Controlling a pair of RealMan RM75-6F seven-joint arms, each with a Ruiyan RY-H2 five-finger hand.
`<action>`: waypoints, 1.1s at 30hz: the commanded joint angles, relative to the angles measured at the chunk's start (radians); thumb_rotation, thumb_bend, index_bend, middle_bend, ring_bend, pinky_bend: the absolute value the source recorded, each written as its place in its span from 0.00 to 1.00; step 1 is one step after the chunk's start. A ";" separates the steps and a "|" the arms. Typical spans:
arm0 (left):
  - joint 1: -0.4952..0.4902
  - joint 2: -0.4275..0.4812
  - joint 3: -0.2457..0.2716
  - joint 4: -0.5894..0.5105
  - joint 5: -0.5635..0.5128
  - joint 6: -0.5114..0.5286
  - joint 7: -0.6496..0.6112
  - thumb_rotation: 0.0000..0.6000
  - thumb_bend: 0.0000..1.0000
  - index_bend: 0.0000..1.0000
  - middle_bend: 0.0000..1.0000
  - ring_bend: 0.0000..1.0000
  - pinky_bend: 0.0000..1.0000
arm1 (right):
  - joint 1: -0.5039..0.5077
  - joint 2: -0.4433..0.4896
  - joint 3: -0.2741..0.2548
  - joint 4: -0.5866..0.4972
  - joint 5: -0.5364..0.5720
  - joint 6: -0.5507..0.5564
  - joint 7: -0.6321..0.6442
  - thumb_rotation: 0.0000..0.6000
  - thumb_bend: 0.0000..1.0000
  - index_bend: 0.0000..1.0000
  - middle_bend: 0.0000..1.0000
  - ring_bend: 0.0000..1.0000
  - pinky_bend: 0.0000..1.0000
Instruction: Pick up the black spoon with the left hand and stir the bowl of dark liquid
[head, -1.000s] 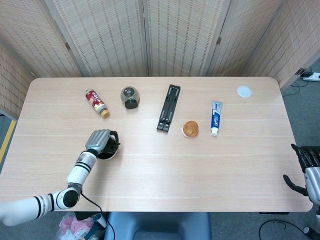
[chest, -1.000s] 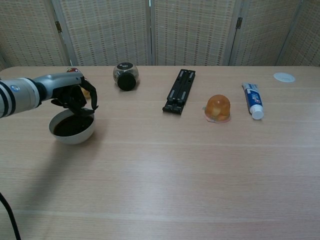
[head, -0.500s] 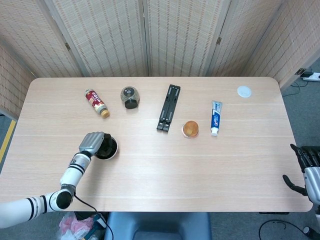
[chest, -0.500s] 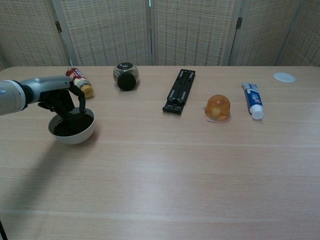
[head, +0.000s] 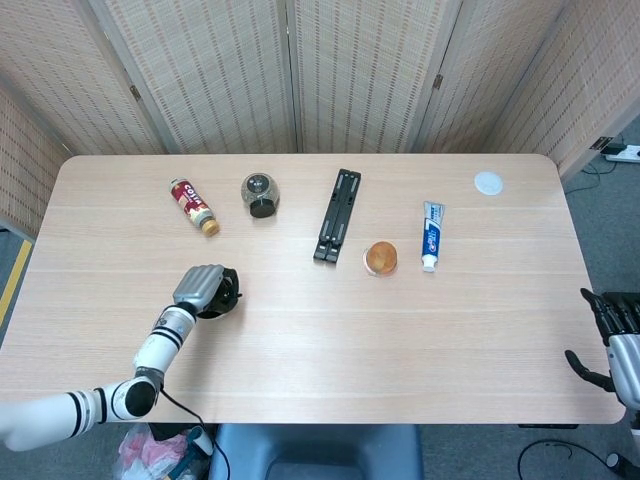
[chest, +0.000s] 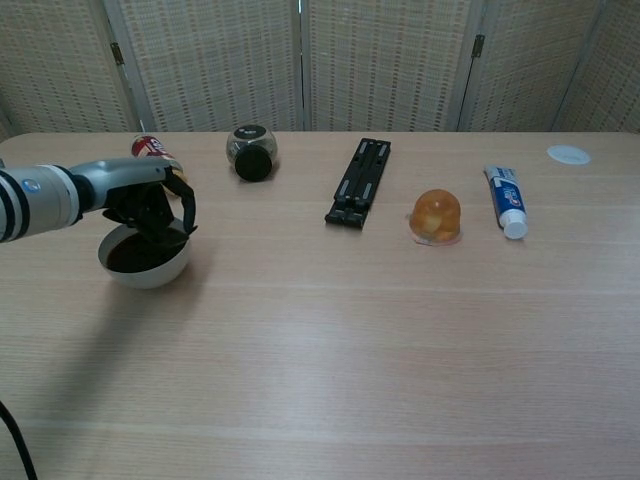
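Note:
A white bowl (chest: 146, 271) of dark liquid stands at the table's left side; in the head view my left hand (head: 201, 285) covers most of the bowl (head: 226, 303). My left hand (chest: 150, 200) hovers over the bowl with its fingers curled around the black spoon (chest: 172, 235), whose lower end dips toward the liquid at the bowl's right side. My right hand (head: 612, 330) hangs off the table's right edge, low in the head view, holding nothing, fingers apart.
A small bottle (head: 194, 206) lies behind the bowl, with a dark round jar (head: 260, 194) to its right. A black folding stand (head: 337, 214), an orange jelly cup (head: 380, 258), a toothpaste tube (head: 431, 235) and a white lid (head: 488, 182) lie further right.
My left hand with the spoon swung left across the bowl half a second ago, then back to the right side. The right hand has not moved.

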 joint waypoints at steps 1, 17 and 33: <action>-0.009 -0.017 -0.009 0.026 -0.014 0.007 0.003 1.00 0.47 0.68 0.96 0.86 1.00 | 0.001 0.000 0.000 0.000 0.001 -0.001 0.000 1.00 0.19 0.00 0.17 0.12 0.09; 0.034 0.057 0.029 -0.021 0.016 0.012 -0.008 1.00 0.47 0.68 0.96 0.86 1.00 | 0.009 -0.003 0.001 0.005 -0.005 -0.008 0.003 1.00 0.19 0.00 0.17 0.12 0.09; -0.003 0.016 0.012 -0.030 0.027 0.017 0.014 1.00 0.47 0.68 0.96 0.86 1.00 | -0.005 -0.003 -0.002 0.006 -0.001 0.006 0.008 1.00 0.19 0.00 0.17 0.12 0.09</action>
